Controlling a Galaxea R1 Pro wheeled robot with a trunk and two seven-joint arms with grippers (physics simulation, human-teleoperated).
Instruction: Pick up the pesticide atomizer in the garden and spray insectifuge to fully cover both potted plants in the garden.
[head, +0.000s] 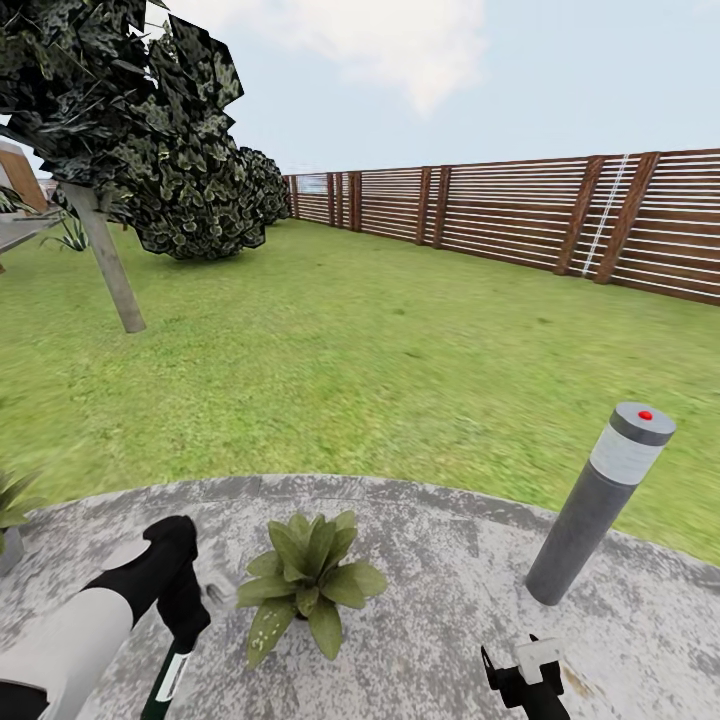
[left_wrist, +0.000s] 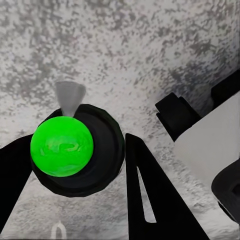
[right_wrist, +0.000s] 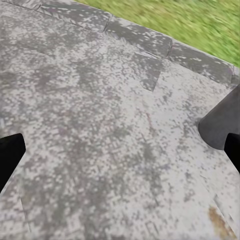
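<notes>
My left tool (head: 182, 628) grips the pesticide atomizer (head: 168, 682) just beside the potted plant (head: 308, 583), spraying, while my right tool (head: 522, 672) hangs empty, jaws wide.

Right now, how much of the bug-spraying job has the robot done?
Done: the left hand holds the pesticide atomizer. In hand: it sits beside one potted plant on the stone patio. Left: finishing the spraying; mist shows. A second plant peeks in at the edge.
</notes>
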